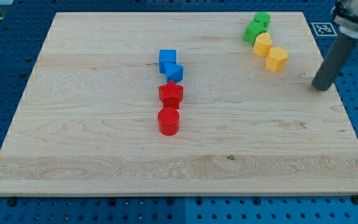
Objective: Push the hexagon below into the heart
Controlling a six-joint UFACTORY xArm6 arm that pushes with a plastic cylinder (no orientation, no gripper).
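Observation:
A yellow hexagon (277,58) lies near the board's upper right. A yellow heart (262,44) touches it on its upper left. My tip (321,88) rests on the board to the right of and a little below the hexagon, apart from it. The rod rises from it toward the view's top right.
Two green blocks (254,30) (262,19) sit just above the heart. Near the centre stand a blue cube (167,60), a smaller blue block (174,72), a red star (171,94) and a red cylinder (168,121) in a column. The board's right edge (337,93) is close to my tip.

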